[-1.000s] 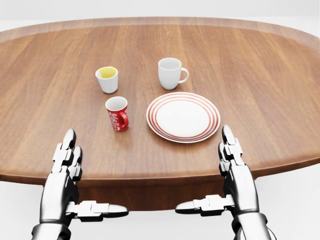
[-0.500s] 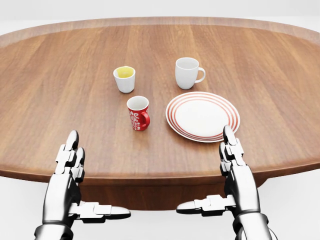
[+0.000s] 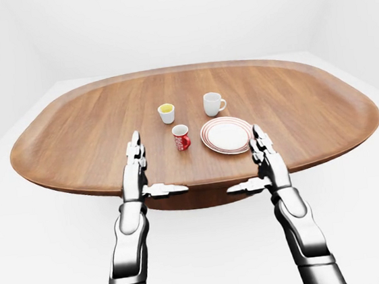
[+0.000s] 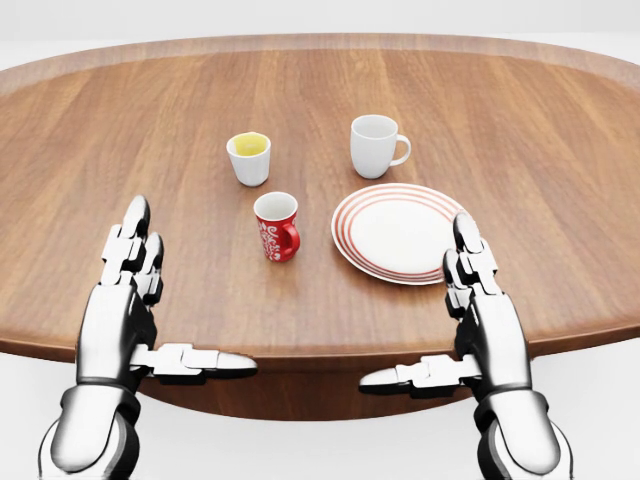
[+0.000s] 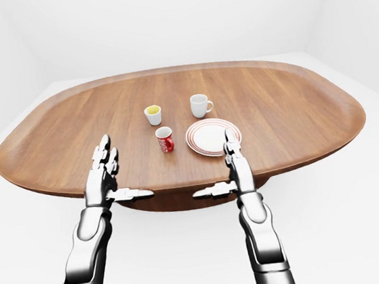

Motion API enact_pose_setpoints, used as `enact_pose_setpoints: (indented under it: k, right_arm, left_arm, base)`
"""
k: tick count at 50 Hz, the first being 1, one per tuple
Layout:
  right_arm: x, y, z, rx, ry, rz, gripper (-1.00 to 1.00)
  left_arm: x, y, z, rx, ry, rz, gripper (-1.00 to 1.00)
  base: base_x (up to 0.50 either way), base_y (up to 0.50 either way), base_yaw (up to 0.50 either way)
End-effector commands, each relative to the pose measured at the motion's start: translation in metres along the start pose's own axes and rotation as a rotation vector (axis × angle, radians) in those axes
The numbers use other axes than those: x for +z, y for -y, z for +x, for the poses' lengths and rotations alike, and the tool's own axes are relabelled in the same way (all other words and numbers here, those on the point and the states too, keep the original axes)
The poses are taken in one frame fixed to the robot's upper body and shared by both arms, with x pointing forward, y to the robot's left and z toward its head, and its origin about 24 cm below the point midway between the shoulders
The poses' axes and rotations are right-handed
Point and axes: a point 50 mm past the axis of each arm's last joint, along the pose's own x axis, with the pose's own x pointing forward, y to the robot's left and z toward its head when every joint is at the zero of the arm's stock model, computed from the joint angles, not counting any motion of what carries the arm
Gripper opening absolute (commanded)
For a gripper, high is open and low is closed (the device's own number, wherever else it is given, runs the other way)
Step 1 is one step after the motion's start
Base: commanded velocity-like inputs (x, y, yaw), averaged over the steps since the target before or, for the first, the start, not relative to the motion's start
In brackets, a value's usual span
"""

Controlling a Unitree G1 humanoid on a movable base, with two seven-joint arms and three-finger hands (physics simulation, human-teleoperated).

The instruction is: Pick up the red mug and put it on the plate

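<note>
The red mug [image 4: 277,227] stands upright on the wooden table [image 4: 110,120], its handle to the view's right. The white plate with red rings [image 4: 400,232] lies just right of it, apart from it. My left hand [image 4: 175,295] is open over the table's near edge, below and left of the mug, thumb pointing inward. My right hand [image 4: 415,300] is open too, its fingertips [image 4: 466,232] at the plate's lower right rim. Both hands are empty.
A white cup with a yellow inside [image 4: 249,158] stands above the red mug in the head view. A white mug [image 4: 375,146] stands above the plate. The table's near edge [image 4: 300,350] runs between my thumbs.
The whole picture first shifted right, so the camera moved. Since then both hands have risen and reached further over the table's edge. The mugs and plate have not moved on the table.
</note>
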Motion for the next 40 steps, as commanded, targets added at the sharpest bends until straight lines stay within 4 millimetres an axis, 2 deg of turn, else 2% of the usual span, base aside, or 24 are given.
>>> enact_pose_setpoints:
  k: [1,15,26,27,40]
  right_arm:
    - [0.021,0.007,0.012,0.006,0.085,0.000,1.00]
    - [0.056,0.015,0.026,0.010,0.216,-0.019,1.00]
    - [0.057,0.016,0.025,0.014,0.217,-0.040,1.00]
    - [0.057,0.012,0.026,0.038,0.214,-0.067,1.00]
    - [0.057,0.011,0.026,0.044,0.213,-0.077,1.00]
  left_arm:
    - [0.034,-0.002,0.023,-0.009,0.131,0.038,1.00]
    - [0.040,-0.009,0.039,0.007,0.140,0.077,1.00]
    - [0.044,-0.004,0.039,-0.001,0.154,0.078,1.00]
    - [0.048,0.000,0.034,-0.010,0.179,0.093,1.00]
    - [0.052,0.002,0.032,-0.014,0.196,0.098,1.00]
  base:
    - [0.00,0.00,0.00]
    - [0.00,0.00,0.00]
    - [0.00,0.00,0.00]
    - [0.33,0.00,0.00]
    - [0.36,0.00,0.00]
